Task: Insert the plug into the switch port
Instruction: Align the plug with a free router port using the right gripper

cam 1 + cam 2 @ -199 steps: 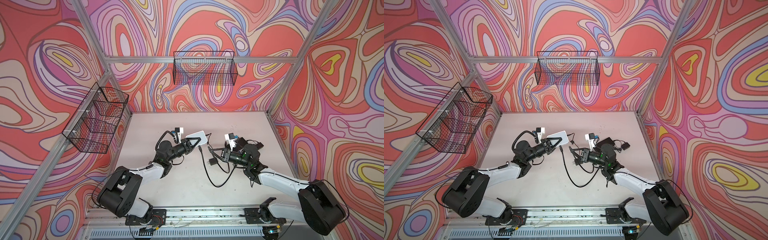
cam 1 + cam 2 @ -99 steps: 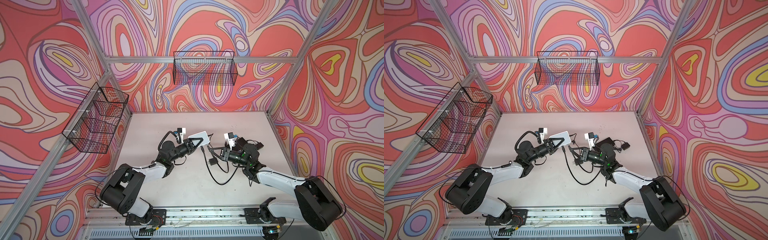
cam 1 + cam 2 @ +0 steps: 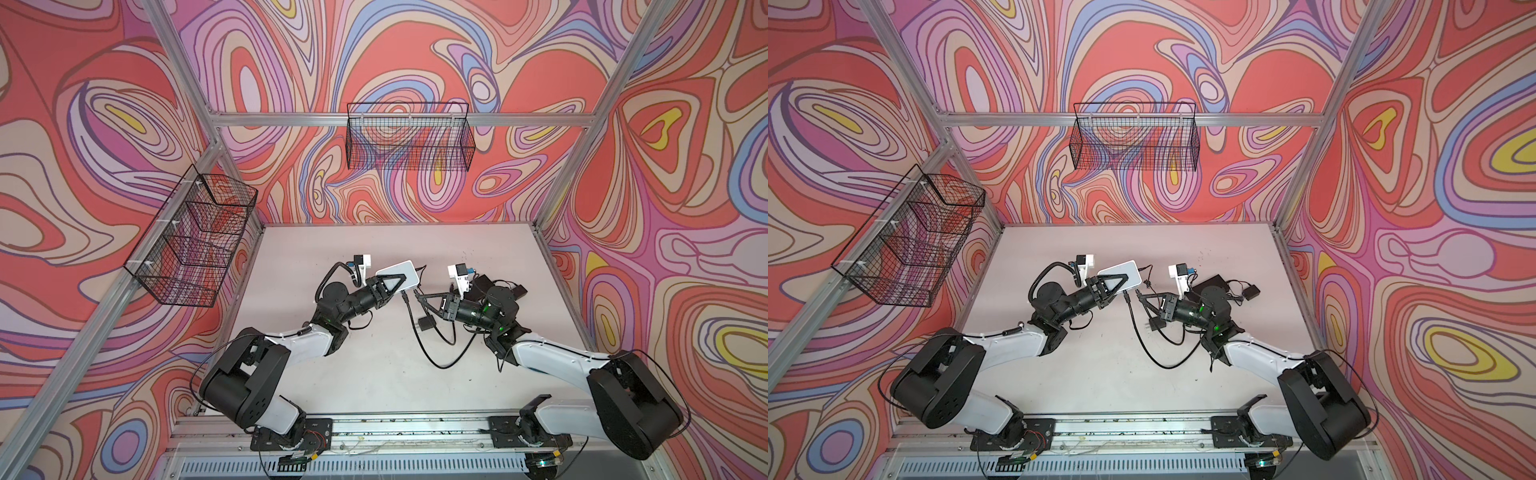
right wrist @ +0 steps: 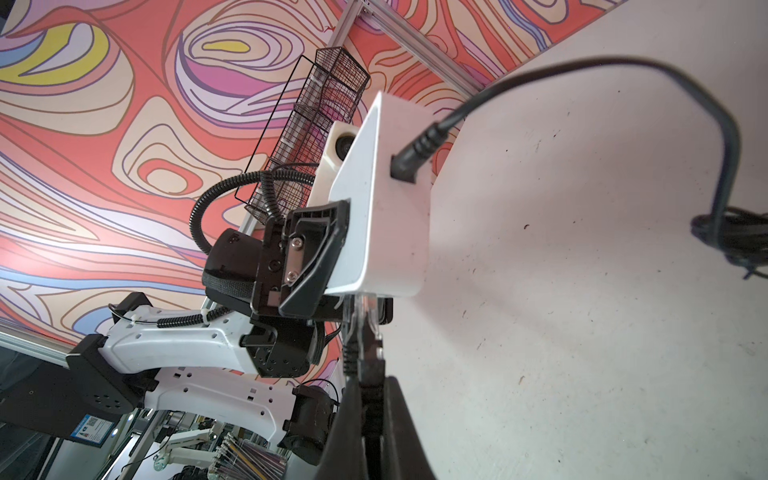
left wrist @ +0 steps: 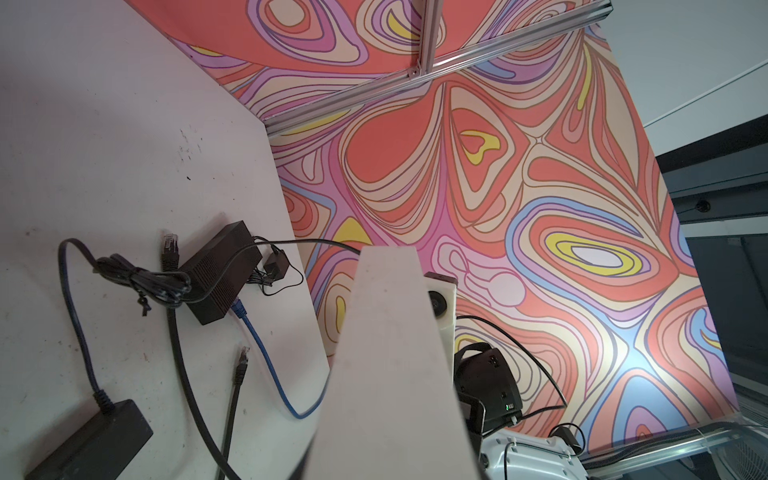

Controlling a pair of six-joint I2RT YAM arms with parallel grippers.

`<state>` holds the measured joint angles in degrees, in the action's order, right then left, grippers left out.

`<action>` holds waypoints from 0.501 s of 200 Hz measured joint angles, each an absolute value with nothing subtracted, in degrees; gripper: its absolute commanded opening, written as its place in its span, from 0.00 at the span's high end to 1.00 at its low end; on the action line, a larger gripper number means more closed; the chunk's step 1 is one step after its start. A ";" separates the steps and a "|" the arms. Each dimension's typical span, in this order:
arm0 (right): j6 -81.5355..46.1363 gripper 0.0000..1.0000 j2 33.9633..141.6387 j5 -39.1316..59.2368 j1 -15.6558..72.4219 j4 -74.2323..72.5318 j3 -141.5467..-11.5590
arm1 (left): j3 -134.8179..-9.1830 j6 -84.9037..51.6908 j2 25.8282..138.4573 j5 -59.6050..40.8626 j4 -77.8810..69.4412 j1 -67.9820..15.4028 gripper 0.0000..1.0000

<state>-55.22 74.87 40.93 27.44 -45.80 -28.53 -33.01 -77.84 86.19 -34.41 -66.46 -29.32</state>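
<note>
My left gripper [image 3: 392, 284] is shut on the white switch [image 3: 399, 274], holding it tilted above the table; in the left wrist view the switch [image 5: 390, 353] hides the jaws. My right gripper [image 3: 417, 296] is shut on a black cable's clear plug [image 4: 365, 307]. In the right wrist view the plug's tip meets the switch's [image 4: 386, 216] lower edge beside another black cable end [image 4: 349, 353]. How deep the plug sits is hidden. A black power lead [image 4: 415, 160] is plugged into the switch's side. Both top views show gripper [image 3: 1142, 298] and switch [image 3: 1121, 274] nose to nose.
Black power bricks [image 5: 220, 274] [image 5: 91, 440], a blue cable [image 5: 266, 365] and a loose black network plug [image 5: 243, 357] lie on the table's right side. A black cable loop [image 3: 440, 365] trails below the grippers. Wire baskets hang on the back [image 3: 409, 137] and left [image 3: 195, 237] walls.
The switch and the plug have edged slightly together, and the cable loop on the table has drawn up a little. Both grips are unchanged.
</note>
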 measured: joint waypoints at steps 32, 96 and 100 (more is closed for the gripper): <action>-55.61 1.00 74.94 41.01 27.44 -46.17 -28.64 | -33.01 -78.13 86.52 -34.41 -67.44 -29.39 0.97; -58.15 1.00 77.56 42.17 27.44 -49.56 -29.36 | -32.36 -78.72 86.56 -33.54 -69.19 -29.32 0.97; -58.19 1.00 77.67 42.28 27.44 -49.65 -29.45 | -32.23 -78.89 86.56 -33.47 -69.45 -29.32 0.97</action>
